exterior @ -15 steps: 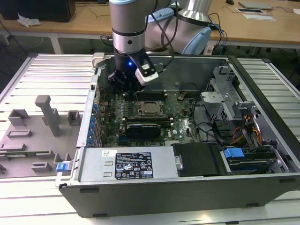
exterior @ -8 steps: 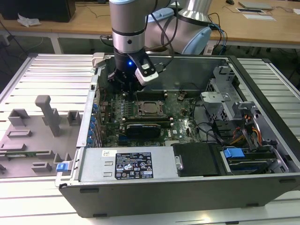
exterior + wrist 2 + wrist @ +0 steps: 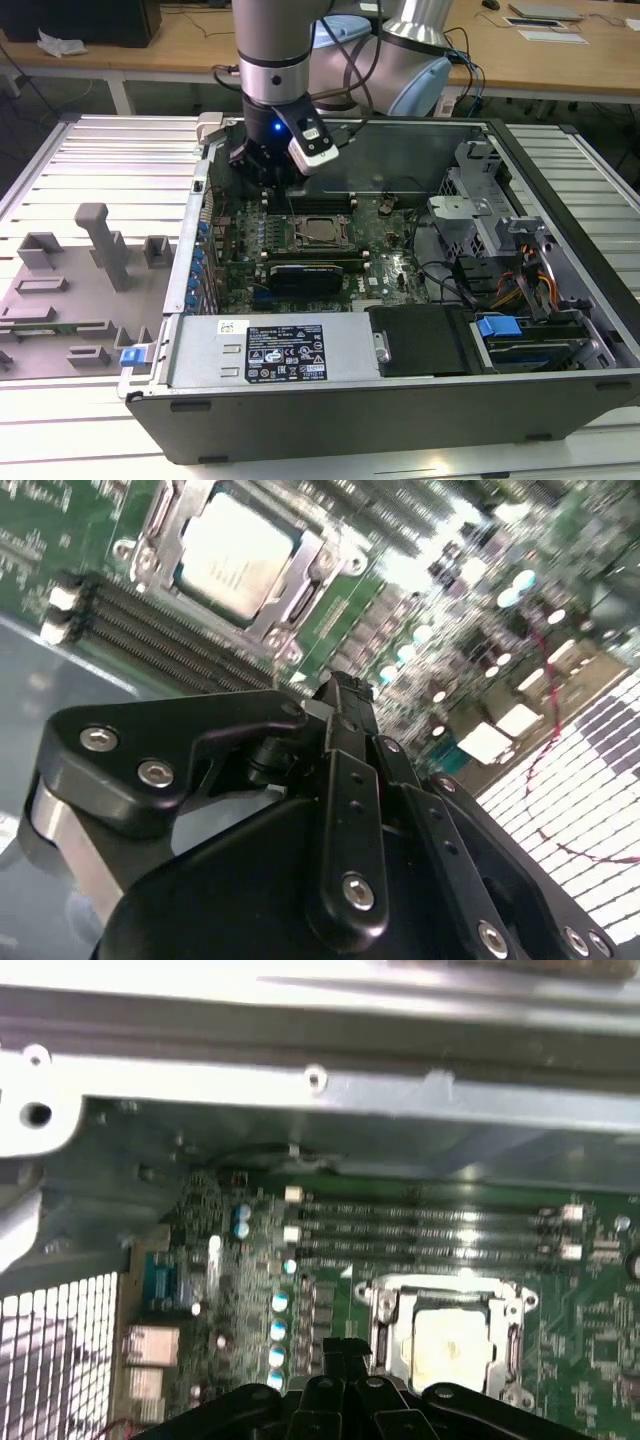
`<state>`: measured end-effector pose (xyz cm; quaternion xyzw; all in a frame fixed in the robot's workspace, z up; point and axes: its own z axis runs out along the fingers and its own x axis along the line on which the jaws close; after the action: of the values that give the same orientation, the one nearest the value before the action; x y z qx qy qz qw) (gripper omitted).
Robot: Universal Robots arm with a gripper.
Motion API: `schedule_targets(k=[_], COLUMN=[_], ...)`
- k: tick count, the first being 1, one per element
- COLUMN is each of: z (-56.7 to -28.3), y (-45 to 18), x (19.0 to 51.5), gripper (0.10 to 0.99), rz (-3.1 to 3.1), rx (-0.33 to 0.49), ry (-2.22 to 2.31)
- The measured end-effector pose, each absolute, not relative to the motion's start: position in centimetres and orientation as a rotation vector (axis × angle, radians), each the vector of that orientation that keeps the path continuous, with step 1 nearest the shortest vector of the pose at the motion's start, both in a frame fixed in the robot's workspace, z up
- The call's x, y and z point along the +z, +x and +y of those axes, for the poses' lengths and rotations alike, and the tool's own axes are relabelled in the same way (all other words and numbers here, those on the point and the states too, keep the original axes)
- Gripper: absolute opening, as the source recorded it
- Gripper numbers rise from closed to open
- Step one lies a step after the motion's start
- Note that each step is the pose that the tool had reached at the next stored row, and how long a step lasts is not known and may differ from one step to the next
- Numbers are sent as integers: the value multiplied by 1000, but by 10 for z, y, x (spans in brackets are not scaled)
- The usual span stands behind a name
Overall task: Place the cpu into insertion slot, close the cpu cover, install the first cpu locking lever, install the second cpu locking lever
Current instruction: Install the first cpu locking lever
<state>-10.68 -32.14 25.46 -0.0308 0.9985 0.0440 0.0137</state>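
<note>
The cpu [image 3: 237,555] lies flat in the insertion slot on the green board, its dull silver top facing up. It also shows in the first wrist view [image 3: 450,1345] and the exterior view [image 3: 320,233]. The cpu cover [image 3: 305,580] lies down around the chip as a silver frame [image 3: 385,1312], hiding most of the slot. My gripper [image 3: 342,695] is shut with nothing in it. It hangs just above the board [image 3: 345,1352], a short way off one corner of the socket. In the exterior view the gripper [image 3: 262,175] is behind the socket and towards the exterior view's left.
Long black memory slots [image 3: 430,1230] run beside the socket. A black card [image 3: 305,270] sits in front of it. The case's metal wall [image 3: 300,1110] and a vent grille [image 3: 50,1350] stand close by. Drive bays and cables [image 3: 500,290] fill the exterior view's right. Grey fixtures [image 3: 100,240] stand outside the case.
</note>
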Motion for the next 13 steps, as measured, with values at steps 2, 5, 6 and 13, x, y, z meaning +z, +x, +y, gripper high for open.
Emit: schedule_targets(k=[2, 5, 6, 13], z=[-321, -321, -321, -321], y=[-107, -109, -110, -111], x=[255, 254, 254, 253], gripper=[106, 106, 106, 106], rz=[3107, 3103, 3102, 3093], rx=[173, 218, 229, 315], ry=[-96, -95, -94, -93])
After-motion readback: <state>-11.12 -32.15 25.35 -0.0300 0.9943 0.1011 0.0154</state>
